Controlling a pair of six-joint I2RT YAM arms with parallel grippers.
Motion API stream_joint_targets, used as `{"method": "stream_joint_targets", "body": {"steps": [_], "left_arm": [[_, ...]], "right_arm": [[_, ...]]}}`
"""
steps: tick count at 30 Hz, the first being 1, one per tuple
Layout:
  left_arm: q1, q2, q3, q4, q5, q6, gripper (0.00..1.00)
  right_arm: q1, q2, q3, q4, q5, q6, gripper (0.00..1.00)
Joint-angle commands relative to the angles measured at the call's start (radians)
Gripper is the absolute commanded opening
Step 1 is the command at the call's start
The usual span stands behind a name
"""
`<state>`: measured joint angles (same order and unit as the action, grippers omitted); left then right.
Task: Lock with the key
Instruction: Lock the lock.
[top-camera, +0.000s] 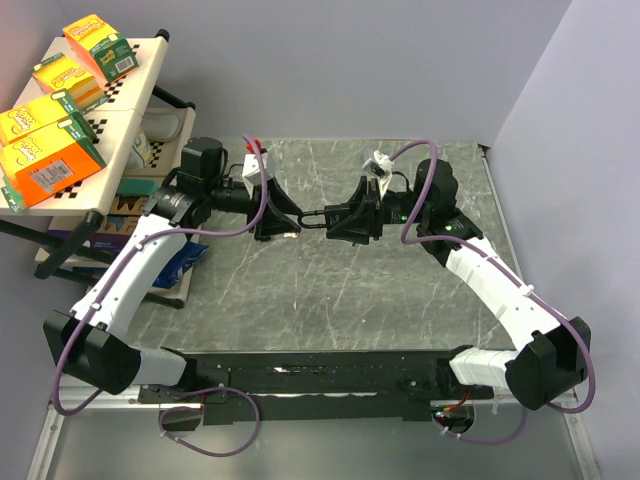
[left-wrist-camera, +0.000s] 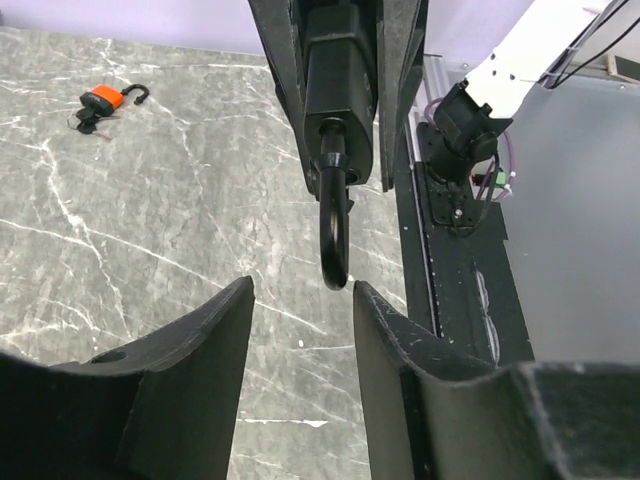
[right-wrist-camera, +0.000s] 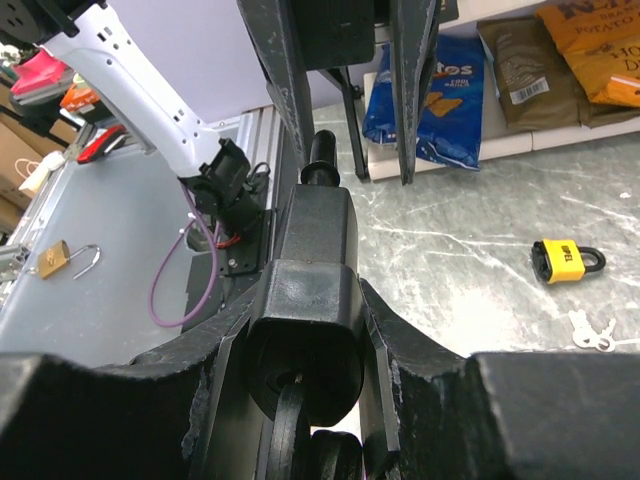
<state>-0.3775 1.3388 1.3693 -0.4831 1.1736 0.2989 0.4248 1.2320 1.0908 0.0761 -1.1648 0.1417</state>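
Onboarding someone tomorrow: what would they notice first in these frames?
The black padlock clamped in the right gripper mid-table, its shackle pointing at the open left gripper. Then the orange padlock and yellow padlock lying on the marble table.

Left gripper (top-camera: 288, 217) and right gripper (top-camera: 335, 219) faced tip to tip above the marble table (top-camera: 330, 300). A black padlock (top-camera: 313, 217) bridged both finger pairs, its shackle toward the left fingers. Snack boxes (top-camera: 45, 160) sat well behind the left fingers.
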Motion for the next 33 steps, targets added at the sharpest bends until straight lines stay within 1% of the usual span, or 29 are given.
{"method": "stream_joint_targets", "body": {"steps": [1, 3, 6, 9, 10, 12, 13, 14, 22, 30, 33], "left_arm": [[-0.021, -0.004, 0.014, 0.031, -0.008, 0.016, 0.47], [-0.035, -0.001, 0.019, 0.032, 0.001, 0.009, 0.46], [-0.058, -0.004, 0.013, 0.035, 0.003, -0.001, 0.4], [-0.075, -0.006, 0.004, 0.035, 0.012, -0.009, 0.29], [-0.077, -0.007, 0.002, 0.035, 0.015, -0.009, 0.22], [-0.078, -0.006, 0.004, 0.038, 0.014, -0.014, 0.13], [-0.078, -0.006, 0.005, 0.038, 0.014, -0.015, 0.05], [-0.078, -0.001, 0.008, 0.037, 0.02, -0.015, 0.01], [-0.1, 0.014, 0.054, 0.035, 0.08, -0.049, 0.01], [-0.115, 0.028, 0.059, 0.095, 0.12, -0.139, 0.01], [-0.123, 0.04, 0.065, 0.101, 0.135, -0.149, 0.01]], "right_arm": [[-0.006, -0.019, 0.011, 0.126, -0.033, 0.036, 0.0], [-0.006, -0.023, 0.009, 0.126, -0.033, 0.035, 0.0], [-0.006, -0.023, 0.006, 0.129, -0.029, 0.033, 0.0], [-0.006, -0.026, 0.003, 0.131, -0.024, 0.033, 0.0], [-0.006, -0.025, 0.001, 0.129, -0.024, 0.03, 0.0], [-0.006, -0.028, 0.001, 0.129, -0.024, 0.029, 0.0], [-0.006, -0.028, 0.001, 0.131, -0.026, 0.027, 0.0], [-0.003, -0.028, 0.001, 0.131, -0.027, 0.026, 0.0], [0.026, -0.012, 0.024, 0.041, -0.032, -0.115, 0.0], [0.037, 0.011, 0.038, 0.056, -0.026, -0.134, 0.0], [0.046, 0.017, 0.043, 0.077, -0.026, -0.133, 0.0]]}}
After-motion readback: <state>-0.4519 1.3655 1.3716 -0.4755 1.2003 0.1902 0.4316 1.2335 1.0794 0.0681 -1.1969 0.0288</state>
